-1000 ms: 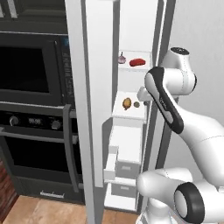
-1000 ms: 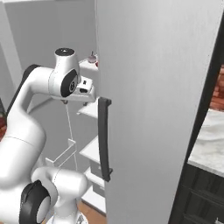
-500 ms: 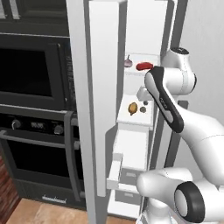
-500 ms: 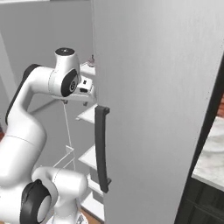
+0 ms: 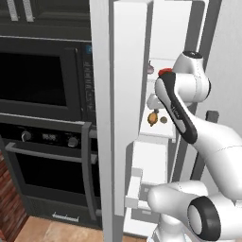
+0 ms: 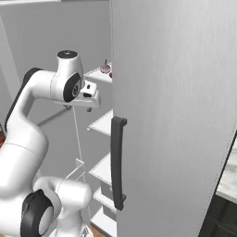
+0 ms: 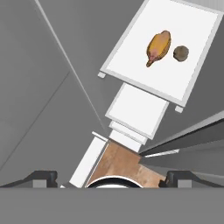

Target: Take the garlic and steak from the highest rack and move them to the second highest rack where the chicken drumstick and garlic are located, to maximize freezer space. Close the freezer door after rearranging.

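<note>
- Presently the fingers (image 7: 43, 177) are spread wide with nothing between them. In the hand view they look down on the second rack (image 7: 131, 57) in the upper right of the frame.
- On that rack the drumstick (image 7: 158, 47) and a garlic (image 7: 181, 53) lie just beside each other, apart, towards its far side.
- The steak (image 5: 165, 72) sits at the upper centre of the left base view, partly behind the arm. The top garlic (image 5: 150, 68) is just to its left. Both are on the top rack (image 6: 96, 73), so neither has been moved yet.
- Risk: the hand is in front of the racks, at a height between the two, so a reach for the steak could catch the top rack's lip from below. My guess is that it can first rise straight up from here.
- Risk: the steak is a flat slab. Fingers coming in level could push it deeper instead of closing on it.
- Risk: the round garlic may roll when nudged, perhaps off the rack edge.
- Risk: dropping items near the drumstick could knock it or its garlic. The near, lower-left part of the second rack is bare, and that looks the safer landing spot.
- Room: the freezer door (image 5: 130, 94) stands open at centre-left of the left base view, close beside the arm.
- Room: a tall grey panel (image 6: 176, 115) with a dark handle (image 6: 118, 162) walls off the right of the right base view, so sideways swing is tight on both sides.
</note>
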